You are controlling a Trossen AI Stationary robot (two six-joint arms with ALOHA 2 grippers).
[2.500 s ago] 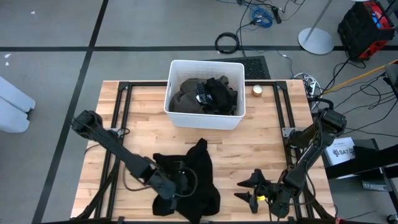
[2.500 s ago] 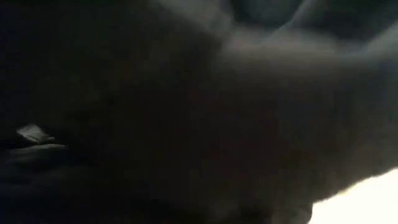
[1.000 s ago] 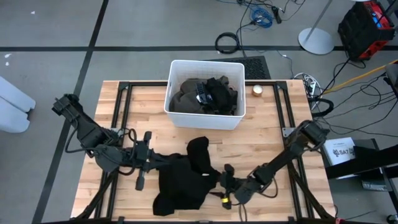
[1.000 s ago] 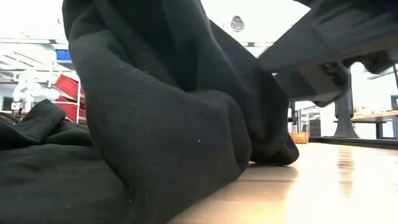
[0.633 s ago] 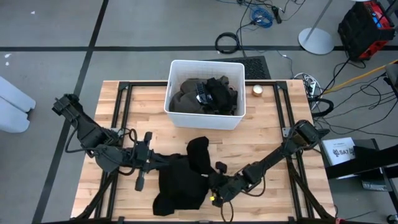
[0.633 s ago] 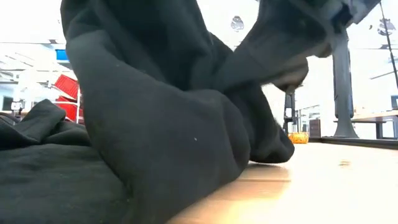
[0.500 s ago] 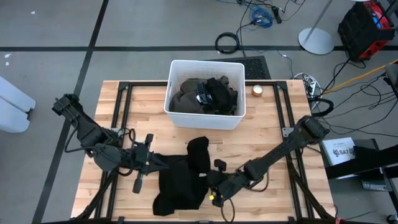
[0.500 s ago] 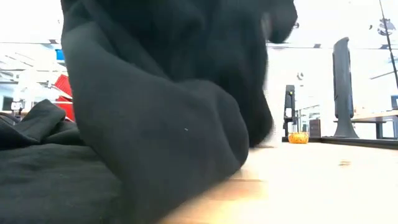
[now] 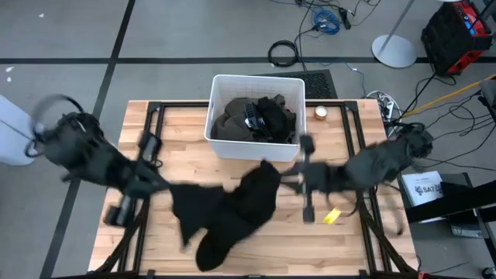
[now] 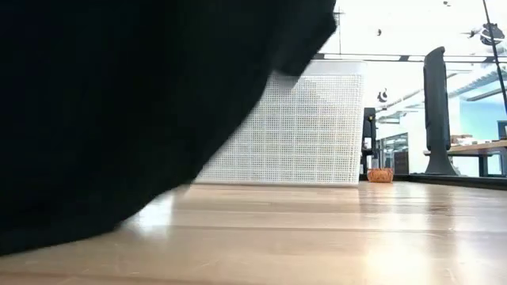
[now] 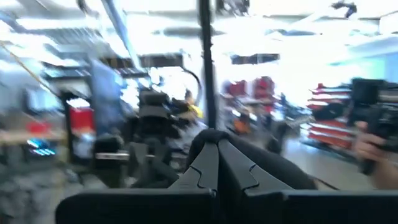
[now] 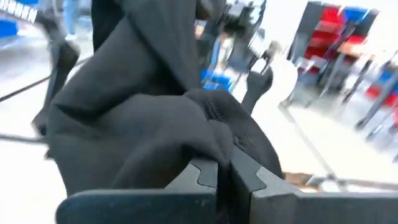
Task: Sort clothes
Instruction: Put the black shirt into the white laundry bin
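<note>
Black garment (image 9: 232, 209) stretched over the bench (image 9: 341, 248) middle, below the white bin (image 9: 221, 143). Right claw (image 12: 225, 171) clenched on its right end; left claw (image 11: 217, 163) clenched on black fabric at its left end.

Grey floor (image 9: 170, 46) (dark seams), cables (image 9: 325, 19), bright ceiling lights (image 10: 412, 28).
</note>
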